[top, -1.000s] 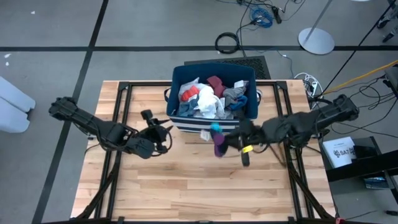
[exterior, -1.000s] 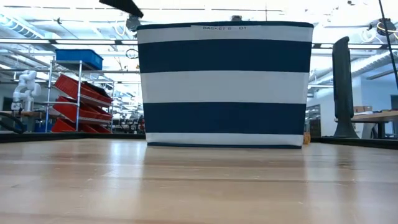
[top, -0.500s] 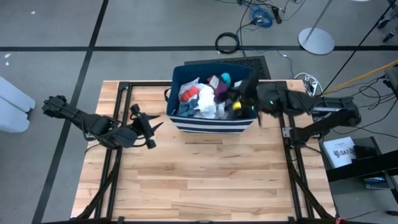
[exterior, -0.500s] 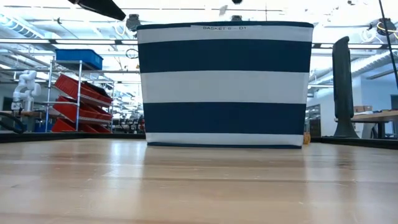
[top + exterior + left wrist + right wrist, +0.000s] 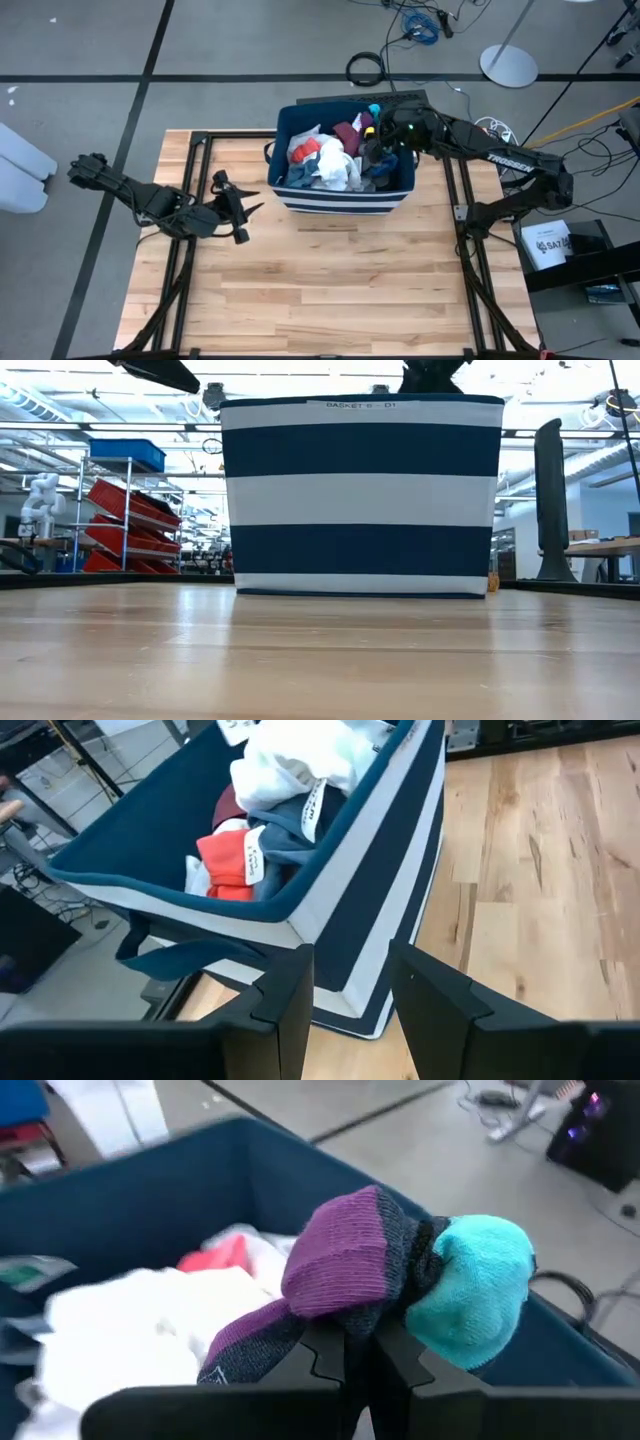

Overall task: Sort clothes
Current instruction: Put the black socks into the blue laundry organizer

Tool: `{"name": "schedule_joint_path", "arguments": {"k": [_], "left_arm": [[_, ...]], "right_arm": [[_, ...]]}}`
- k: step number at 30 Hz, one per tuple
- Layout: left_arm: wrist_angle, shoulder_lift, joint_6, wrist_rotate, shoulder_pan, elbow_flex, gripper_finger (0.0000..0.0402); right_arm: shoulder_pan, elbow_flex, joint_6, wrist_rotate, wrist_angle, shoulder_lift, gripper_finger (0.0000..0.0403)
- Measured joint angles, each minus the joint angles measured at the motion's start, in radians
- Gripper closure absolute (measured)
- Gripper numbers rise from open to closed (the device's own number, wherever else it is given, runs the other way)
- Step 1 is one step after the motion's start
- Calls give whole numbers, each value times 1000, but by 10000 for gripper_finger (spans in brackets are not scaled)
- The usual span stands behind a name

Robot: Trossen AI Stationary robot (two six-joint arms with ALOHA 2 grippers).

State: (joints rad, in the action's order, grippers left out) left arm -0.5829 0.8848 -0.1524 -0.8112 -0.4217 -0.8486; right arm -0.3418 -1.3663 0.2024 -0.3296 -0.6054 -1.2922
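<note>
The navy and white striped bin (image 5: pixel 340 200) stands at the table's far middle, holding a white garment (image 5: pixel 335 165), a maroon piece (image 5: pixel 345 133), an orange-red piece (image 5: pixel 308 147) and a grey one (image 5: pixel 385 165). My right gripper (image 5: pixel 378 128) is over the bin's far right part, shut on a purple, dark grey and teal sock (image 5: pixel 370 115). It also shows above the bin's rim in the low view (image 5: pixel 430 375). My left gripper (image 5: pixel 245 205) is open and empty, left of the bin's near left corner (image 5: pixel 350 1010). My right gripper pinches the sock between its two shut fingers (image 5: pixel 345 1355) at its dark grey middle (image 5: pixel 400 1295). The purple end (image 5: pixel 335 1265) and the teal end (image 5: pixel 470 1285) bulge out on either side of the fingertips. The sock is lifted clear of the table, over the bin's inside.
The bin's near wall (image 5: pixel 360 490) fills the middle of the low view. Bare wooden table (image 5: pixel 330 280) lies in front of the bin. Black frame rails (image 5: pixel 190 250) run along both sides. Cables and a stand base (image 5: pixel 508 65) lie on the floor beyond.
My right gripper, shut on the sock, has moved from in front of the bin and gone toward the far edge, over the bin's far right part. My left gripper has drawn back a little toward the table's left edge.
</note>
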Motion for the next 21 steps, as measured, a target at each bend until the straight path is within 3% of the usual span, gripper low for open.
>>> {"name": "schedule_joint_path", "arguments": {"k": [11,15,21], "left_arm": [[139,-89,31,-1,-4,147,261],[177,-172,29,34,-4,174,261],[307,-311,62,107,-4,278,261]], "right_arm": [[-85,0,63,132,-133,-60,378],[-85,0,66,153,-150,-91,328],[-103,0,68,147,-149,-99,217]]}}
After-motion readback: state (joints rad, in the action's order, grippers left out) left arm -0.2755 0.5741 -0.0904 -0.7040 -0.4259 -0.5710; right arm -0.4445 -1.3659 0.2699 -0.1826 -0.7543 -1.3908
